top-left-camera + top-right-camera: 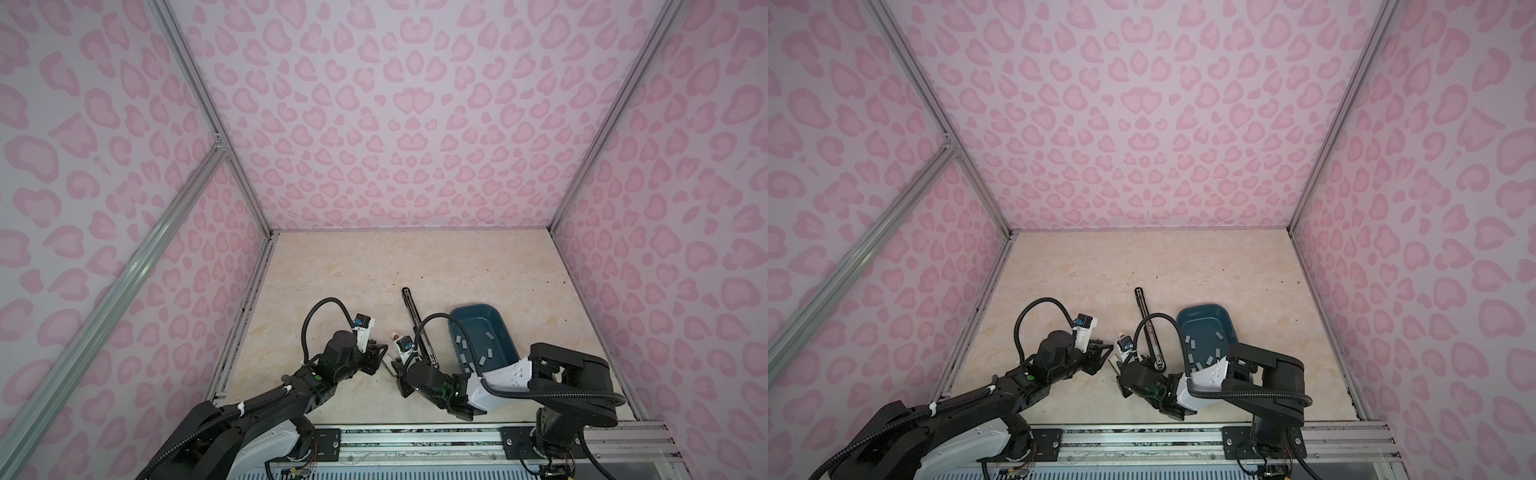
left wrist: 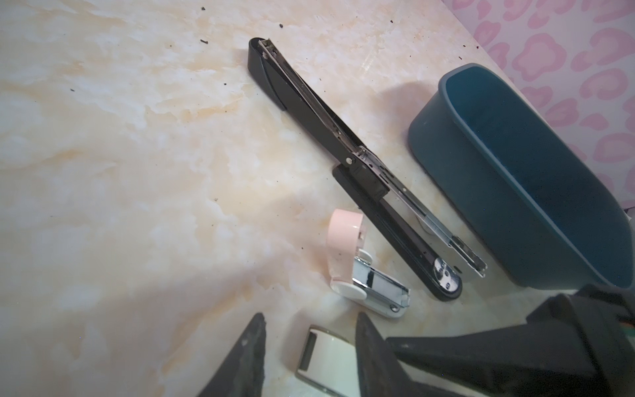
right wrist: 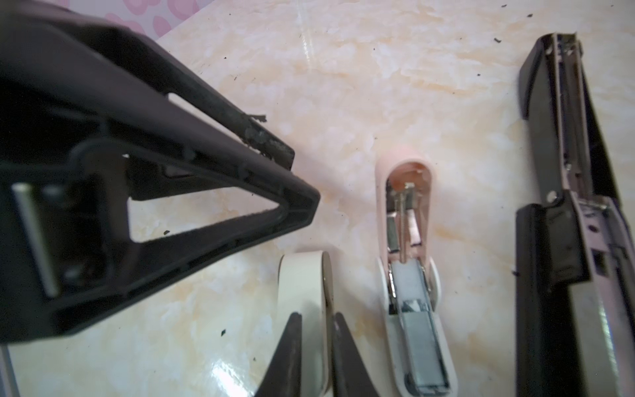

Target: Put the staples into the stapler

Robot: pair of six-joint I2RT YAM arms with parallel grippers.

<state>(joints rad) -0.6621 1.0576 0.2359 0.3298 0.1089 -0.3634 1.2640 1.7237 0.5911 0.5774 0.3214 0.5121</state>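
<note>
Staples sit in bin; right jaws pinch cream stapler

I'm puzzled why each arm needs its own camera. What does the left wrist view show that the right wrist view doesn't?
Only the left wrist view: the blue bin, and the long black stapler from end to end.
Only the right wrist view: the left hand seen from outside, and a look straight down the pink stapler's open channel.
Both: the pink stapler and the black one lying open on the marble table, and the white stapler between a hand's fingers; the right hand pinches it.
</note>
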